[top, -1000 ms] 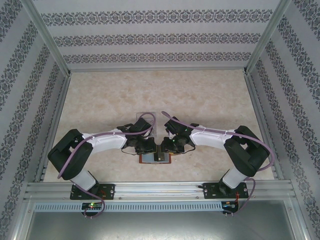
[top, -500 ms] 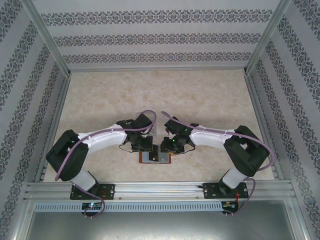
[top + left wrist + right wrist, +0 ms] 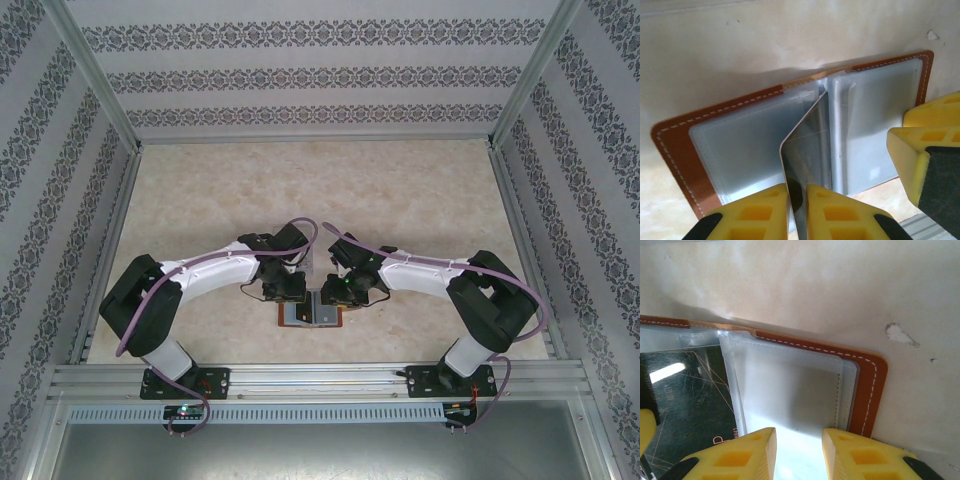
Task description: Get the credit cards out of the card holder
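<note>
**Left pincer around one card, holder open flat**

Top view: the card holder (image 3: 313, 314) lies open at 6 o'clock on the table (image 3: 400, 190), close to the near edge. The left gripper (image 3: 290, 288) is at its 10 o'clock and the right gripper (image 3: 342, 290) at its 2 o'clock, both right over it.

Left wrist view:
- The left gripper's fingers are slightly apart, on either side of a card's near edge.
- The card is thin, grey and shiny. It stands on edge and tilted, with its far end down at the holder's fold at 12 o'clock.
- The holder is brown leather with white stitching, inside up, with a grey-blue left pocket (image 3: 745, 140) at 9 o'clock of the card.
- The right pocket (image 3: 875, 115) is at 3 o'clock of the card.
- The right gripper's yellow fingers sit at 3 o'clock of this view, by the holder's near right corner. Can't tell if they touch it.

Right wrist view:
- The right gripper's jaws are spread part-way, with the right pocket's clear face showing in the gap.
- A dark scratched face (image 3: 685, 395) lies at 9 o'clock of that pocket. Can't tell if it is the card between the left gripper's fingers.
- The holder's rounded corner is at 3 o'clock.
</note>
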